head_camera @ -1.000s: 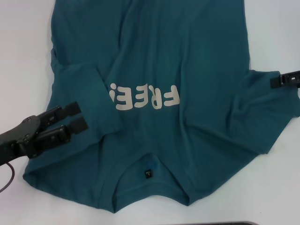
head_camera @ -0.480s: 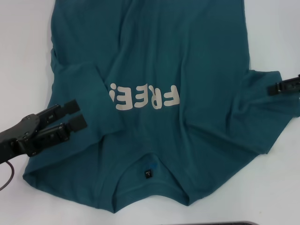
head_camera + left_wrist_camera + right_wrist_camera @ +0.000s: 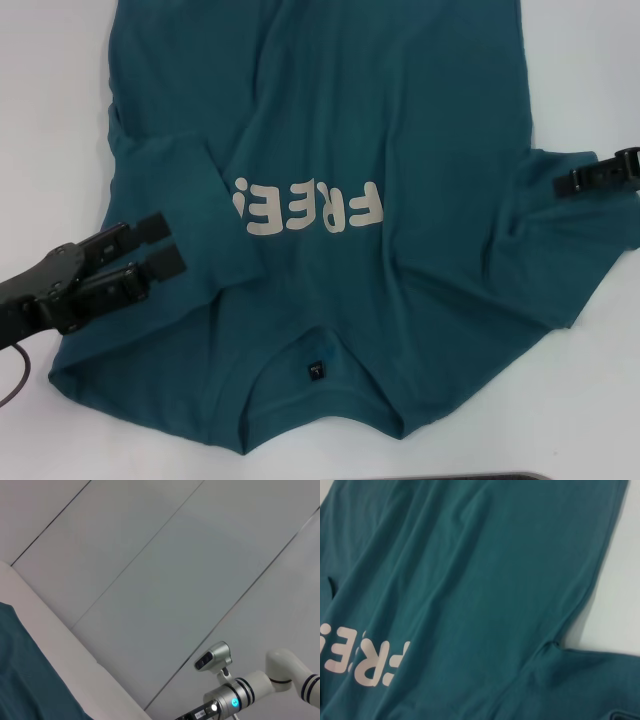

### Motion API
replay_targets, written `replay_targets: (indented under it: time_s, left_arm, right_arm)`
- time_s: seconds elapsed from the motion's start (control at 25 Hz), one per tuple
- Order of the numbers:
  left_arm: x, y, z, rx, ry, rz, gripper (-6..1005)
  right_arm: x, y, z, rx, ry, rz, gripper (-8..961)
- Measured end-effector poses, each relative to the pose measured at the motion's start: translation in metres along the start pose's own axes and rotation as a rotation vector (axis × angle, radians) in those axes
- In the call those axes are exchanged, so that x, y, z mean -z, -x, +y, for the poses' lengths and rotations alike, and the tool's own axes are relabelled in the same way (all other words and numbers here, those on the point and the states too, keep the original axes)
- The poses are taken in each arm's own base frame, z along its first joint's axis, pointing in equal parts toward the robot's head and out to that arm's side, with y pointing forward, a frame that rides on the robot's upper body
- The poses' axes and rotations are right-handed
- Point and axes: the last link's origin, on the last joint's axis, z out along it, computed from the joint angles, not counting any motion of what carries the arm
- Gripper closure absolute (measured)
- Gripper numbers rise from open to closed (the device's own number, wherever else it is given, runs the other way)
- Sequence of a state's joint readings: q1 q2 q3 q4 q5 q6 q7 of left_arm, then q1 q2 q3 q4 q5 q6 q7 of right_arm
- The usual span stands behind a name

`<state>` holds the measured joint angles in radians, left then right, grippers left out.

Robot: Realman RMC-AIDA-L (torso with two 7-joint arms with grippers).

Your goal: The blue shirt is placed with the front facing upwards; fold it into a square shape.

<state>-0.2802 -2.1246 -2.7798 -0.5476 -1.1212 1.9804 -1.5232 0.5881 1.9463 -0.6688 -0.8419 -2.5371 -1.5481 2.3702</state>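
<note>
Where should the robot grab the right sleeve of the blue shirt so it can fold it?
Probably the outer hem of the right sleeve of the blue shirt, coming from the right side, where the right gripper hovers. That edge lies flat and spread outward, easy to pinch and carry inward.

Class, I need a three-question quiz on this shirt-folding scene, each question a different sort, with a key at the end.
1. True or false: the left sleeve of the blue shirt is already folded in over the body.
2. Which gripper is at the shirt's right sleeve? A) left gripper B) right gripper
3. Fill in: the off-white lettering on the chest reads ____.

Key: 1 true; 2 B; 3 FREE. The left gripper's fingers are open above the folded-in sleeve.
</note>
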Motion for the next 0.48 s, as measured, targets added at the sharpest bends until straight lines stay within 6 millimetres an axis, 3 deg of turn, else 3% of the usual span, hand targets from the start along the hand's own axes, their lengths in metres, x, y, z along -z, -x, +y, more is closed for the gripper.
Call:
replay_targets:
  time_s: [0.2,0.48]
  left_arm:
    - [-0.0006,-0.0005,-0.0001,-0.001,0.002,-0.001,51]
    - [0.0000,-0.0003,-0.0004,-0.001,-0.003,0.001,52]
  right_arm:
    - [0.0049,0.0011,-0.0006,0.001,-0.011,-0.001,87]
    - [0.0051,0.0008,-0.0014,-0.003,-0.023,0.012,348]
